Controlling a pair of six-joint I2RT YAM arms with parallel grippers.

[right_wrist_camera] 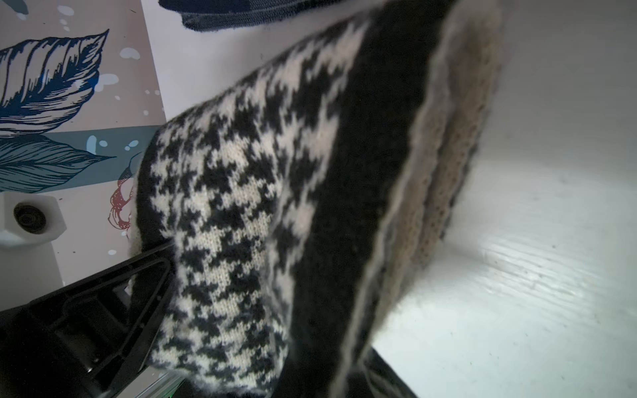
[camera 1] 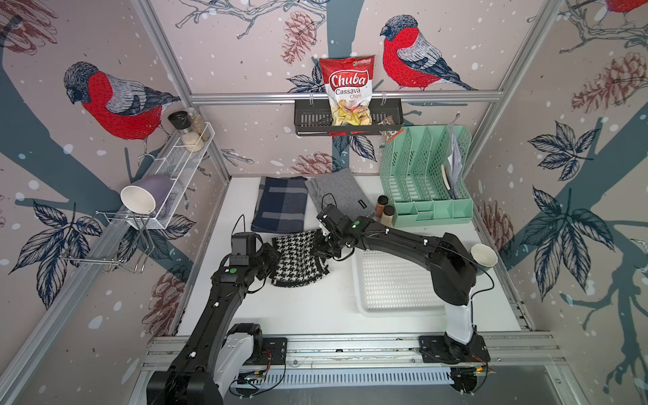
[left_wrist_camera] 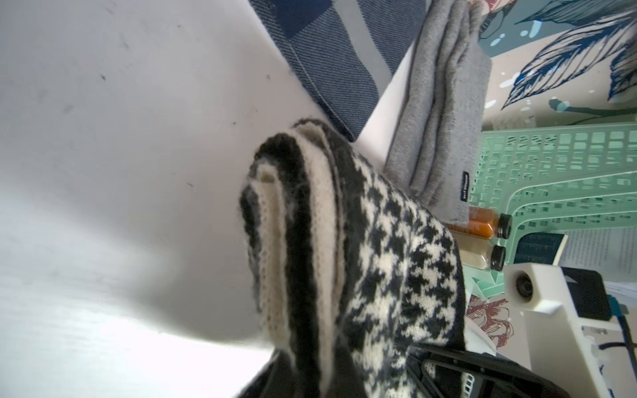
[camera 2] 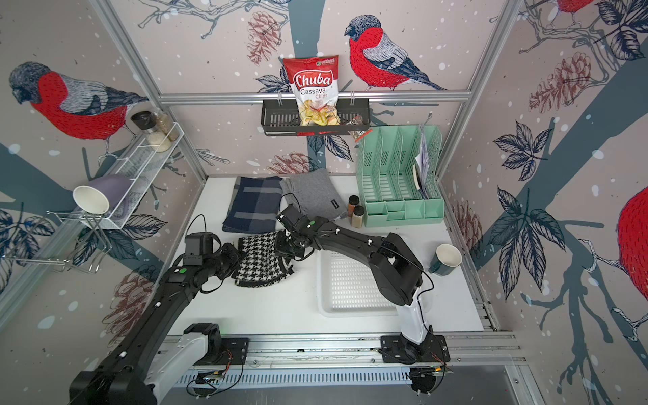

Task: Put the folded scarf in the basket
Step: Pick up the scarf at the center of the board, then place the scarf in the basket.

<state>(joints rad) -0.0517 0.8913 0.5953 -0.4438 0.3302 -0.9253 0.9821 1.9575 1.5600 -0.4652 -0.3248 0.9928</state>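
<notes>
- My left fingers (left_wrist_camera: 489, 374) are clamped on 1 end of the folded black-and-white houndstooth knitted scarf (camera 1: 298, 261).
- My right fingers (right_wrist_camera: 103, 279) are closed tight on its opposite end.
- The scarf spans between the 2 arms over the middle of the white worktop (camera 1: 315, 308).
- The shallow white perforated plastic basket (camera 1: 392, 284) sits toward the front right corner, just beside the scarf, under my right arm.
- A folded navy checked cloth (camera 1: 280, 207) and a folded grey cloth (camera 1: 336, 193) lie along the back edge.
</notes>
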